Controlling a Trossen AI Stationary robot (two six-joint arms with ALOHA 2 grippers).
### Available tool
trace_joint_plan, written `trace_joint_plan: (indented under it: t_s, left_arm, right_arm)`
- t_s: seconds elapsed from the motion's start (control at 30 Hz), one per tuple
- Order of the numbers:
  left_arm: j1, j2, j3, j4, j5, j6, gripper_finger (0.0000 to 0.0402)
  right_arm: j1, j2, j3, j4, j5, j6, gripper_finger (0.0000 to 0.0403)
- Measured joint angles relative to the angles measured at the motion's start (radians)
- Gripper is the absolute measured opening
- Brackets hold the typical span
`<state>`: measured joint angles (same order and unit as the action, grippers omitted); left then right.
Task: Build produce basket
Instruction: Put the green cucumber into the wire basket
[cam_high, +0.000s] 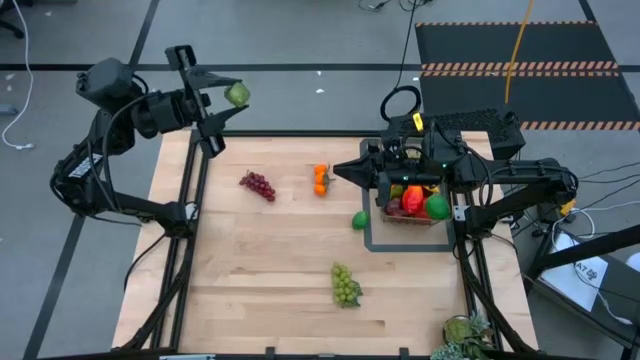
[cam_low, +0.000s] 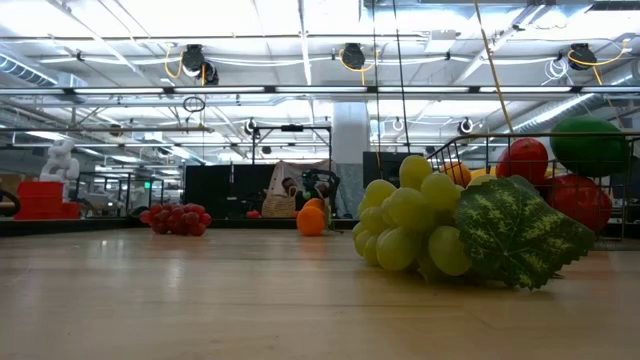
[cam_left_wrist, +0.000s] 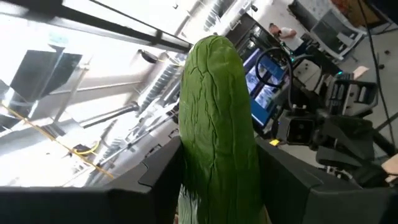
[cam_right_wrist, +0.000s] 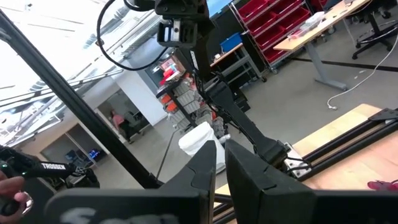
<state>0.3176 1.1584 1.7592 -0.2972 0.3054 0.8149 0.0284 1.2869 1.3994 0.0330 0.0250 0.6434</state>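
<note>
The left gripper, raised beyond the counter's far-left corner, has its fingers clenched on the cucumber (seen end-on from above), while the right gripper's fingers sit closed beside the basket.

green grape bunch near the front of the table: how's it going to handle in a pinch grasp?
The green grape bunch is a lumpy cluster of round grapes, so jaws would likely close on one or two and the rest may sag. Its leaf looks thin and probably floppy. Resting on several grapes, it seems unlikely to roll.
</note>
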Motion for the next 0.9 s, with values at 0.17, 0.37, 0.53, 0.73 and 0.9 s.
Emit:
trace_joint_plan:
  t_s: [0.17, 0.37, 0.53, 0.73, 0.9]
  left_arm:
    - [0.0, 0.0, 0.0, -0.003, 0.0, -0.099, 0.0184]
    - [0.0, 0.0, 0.0, -0.007, 0.0, -0.25, 0.0184]
    - [0.0, 0.0, 0.0, -0.007, 0.0, -0.442, 0.0184]
    - [0.0, 0.0, 0.0, -0.007, 0.0, -0.716, 0.0184]
    - [0.0, 0.0, 0.0, -0.016, 0.0, -0.979, 0.0184]
  right_arm:
    - [0.0, 0.0, 0.0, 0.0, 0.0, 0.0, 0.0027]
    - [0.0, 0.0, 0.0, 0.0, 0.0, -0.015, 0.0027]
    - [0.0, 0.0, 0.0, 0.0, -0.002, -0.076, 0.0027]
    - [0.0, 0.0, 0.0, 0.0, -0.005, -0.082, 0.0027]
    - [-0.006, 0.0, 0.0, 0.0, -0.107, -0.084, 0.0027]
